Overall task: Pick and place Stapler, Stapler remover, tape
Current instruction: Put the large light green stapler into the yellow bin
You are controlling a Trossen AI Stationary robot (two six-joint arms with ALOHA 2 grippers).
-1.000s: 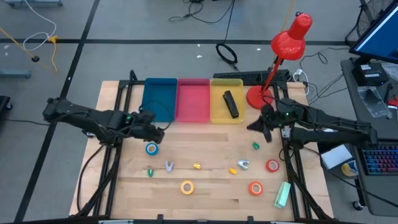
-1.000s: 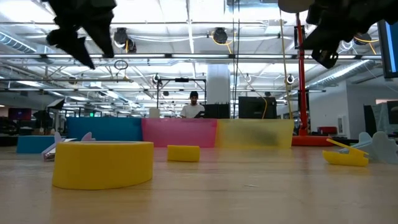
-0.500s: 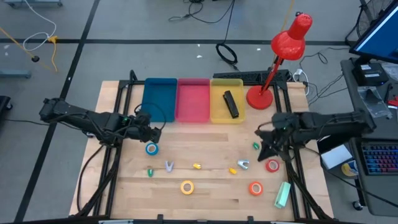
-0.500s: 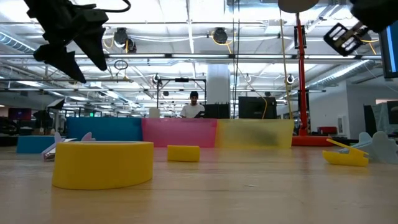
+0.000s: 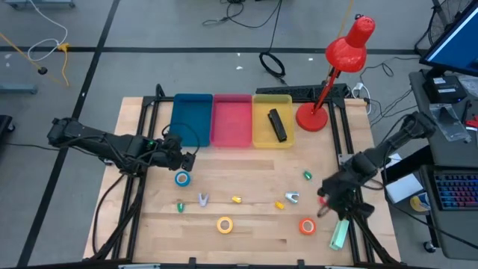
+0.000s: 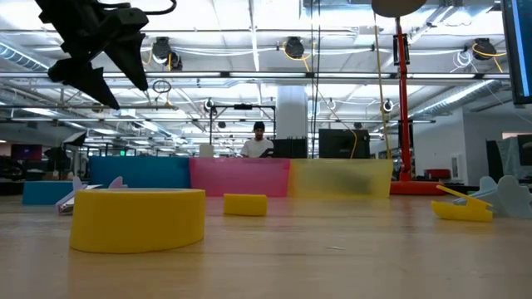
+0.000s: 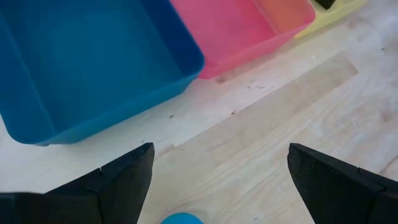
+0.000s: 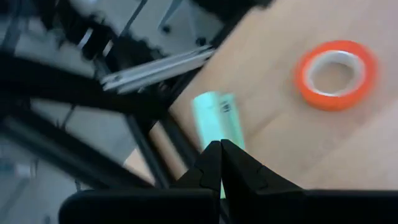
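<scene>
My left gripper (image 5: 184, 160) hangs open above the table, just on the far side of the blue tape roll (image 5: 182, 178); its fingers (image 7: 118, 180) stand wide apart, with the roll's edge (image 7: 181, 218) below them. My right gripper (image 5: 329, 203) is shut, well above the near right part of the table. It hides the spot beside the silvery staple remover (image 5: 292, 197). Past its fingertips (image 8: 219, 152) I see the mint-green stapler (image 8: 219, 117) and the orange-red tape roll (image 8: 336, 73), both lying flat. A yellow tape roll (image 5: 225, 224) lies near the front edge. A black stapler (image 5: 277, 125) lies in the yellow bin.
Blue (image 5: 191, 118), pink (image 5: 232, 119) and yellow (image 5: 272, 138) bins stand in a row at the far edge. A red desk lamp (image 5: 312, 116) is at the far right corner. Another silvery remover (image 5: 203, 199) and small green and yellow pieces lie mid-table. A person stands far behind.
My right gripper has swung from beside the lamp base toward the near right corner and come down somewhat, still well above the table near the green stapler, leaving the low view. The left arm has hardly moved. Nothing on the table has shifted.
</scene>
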